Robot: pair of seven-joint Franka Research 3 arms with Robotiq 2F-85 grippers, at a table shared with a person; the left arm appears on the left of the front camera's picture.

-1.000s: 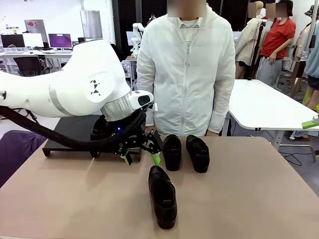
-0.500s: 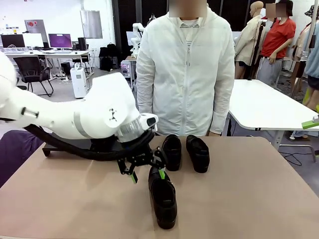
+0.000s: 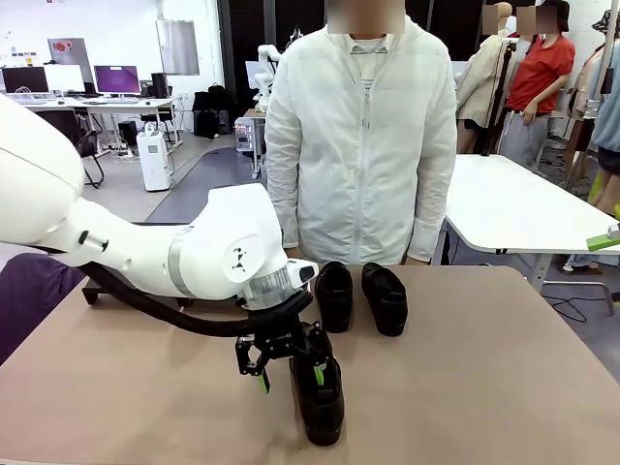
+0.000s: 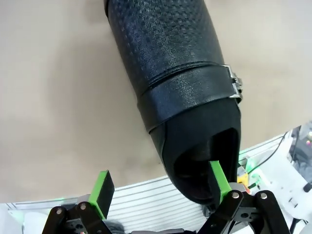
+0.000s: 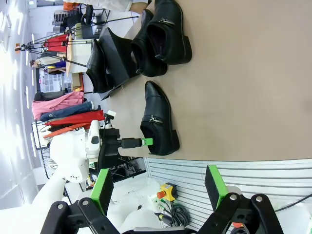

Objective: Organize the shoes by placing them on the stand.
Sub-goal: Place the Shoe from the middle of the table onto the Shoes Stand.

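Tan table (image 3: 484, 368) | left claw (image 3: 290, 378) points down, spread wide, finger (image 4: 219, 180) inside shoe (image 3: 325, 409), gripping nothing

the front camera sat at the near edge of the table (image 3: 504, 368), between the arms, and faced across it toward the person (image 3: 360, 145) at the far edge, at middle range. the left wrist camera looked down along the left gripper (image 4: 160, 173), very close above the nearest shoe (image 4: 170, 73). the right wrist camera stood well back beyond the near edge, rolled so the room lay sideways, taking in the tabletop. all three views shared that shoe.
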